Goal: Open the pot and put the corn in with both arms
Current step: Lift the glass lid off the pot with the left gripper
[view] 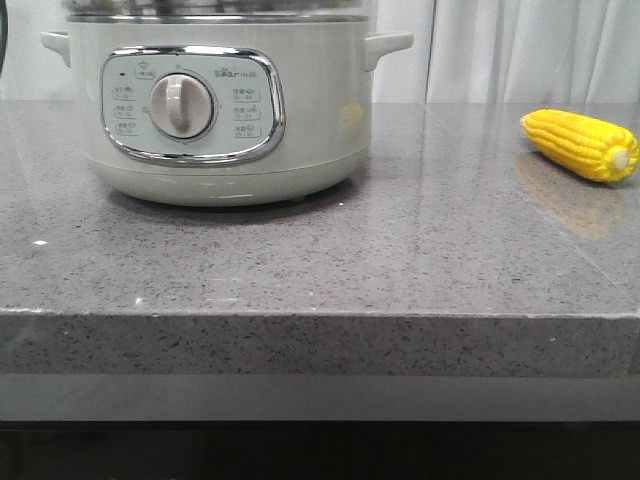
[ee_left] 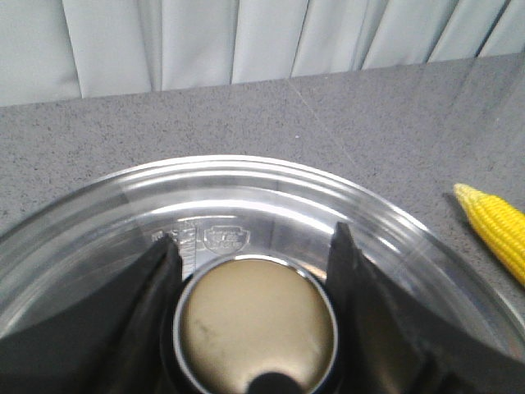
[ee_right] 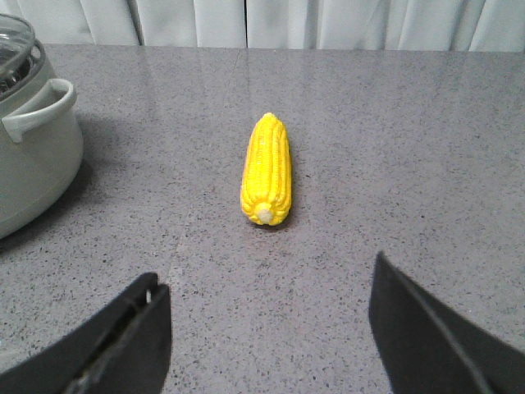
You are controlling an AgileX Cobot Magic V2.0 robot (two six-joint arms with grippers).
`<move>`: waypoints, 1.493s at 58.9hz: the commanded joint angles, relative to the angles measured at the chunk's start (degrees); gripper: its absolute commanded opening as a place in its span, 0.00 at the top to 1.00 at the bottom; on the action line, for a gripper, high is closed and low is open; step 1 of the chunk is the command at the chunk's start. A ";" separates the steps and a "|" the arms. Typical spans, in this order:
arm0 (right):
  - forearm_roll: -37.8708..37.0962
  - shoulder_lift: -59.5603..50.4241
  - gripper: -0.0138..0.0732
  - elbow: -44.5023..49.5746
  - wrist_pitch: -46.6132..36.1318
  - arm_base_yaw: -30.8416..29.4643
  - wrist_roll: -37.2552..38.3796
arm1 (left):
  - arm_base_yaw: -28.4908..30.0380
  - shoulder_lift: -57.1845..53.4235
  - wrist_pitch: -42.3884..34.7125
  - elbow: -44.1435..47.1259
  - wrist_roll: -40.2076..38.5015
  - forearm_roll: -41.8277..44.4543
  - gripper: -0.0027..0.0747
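The pot (view: 220,110), a pale grey-green cooker with a round dial, stands at the back left of the counter. Its glass lid (ee_left: 246,185) is being lifted, just above it. My left gripper (ee_left: 254,238) is over the lid, and its two fingers press against either side of the round brass-coloured lid knob (ee_left: 256,324). The corn (view: 580,145) lies on the counter to the right of the pot, and also shows in the left wrist view (ee_left: 500,230). My right gripper (ee_right: 267,304) is open and empty above the counter, with the corn (ee_right: 267,168) ahead of it, stub end towards it. Neither gripper shows in the front view.
Grey speckled stone counter (view: 300,260) with its front edge near the camera. Pale curtains (view: 530,50) hang behind it. One pot handle (ee_right: 37,115) shows at the side of the right wrist view.
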 commanded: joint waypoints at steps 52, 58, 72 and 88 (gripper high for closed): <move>0.16 0.97 0.23 -1.93 -0.88 -0.31 -0.15 | 0.00 -39.49 18.40 5.56 -4.35 12.75 0.60; 0.16 0.97 0.23 -1.93 -0.40 -0.31 -0.15 | 0.00 -43.53 18.40 11.27 -7.04 14.46 0.60; 0.16 0.97 0.23 -1.93 0.66 -0.31 -0.15 | 0.00 -52.90 18.40 23.11 -14.81 19.84 0.60; 0.16 1.63 0.23 -2.13 1.06 -0.31 -0.15 | 0.00 -58.74 18.40 29.26 -16.56 19.84 0.60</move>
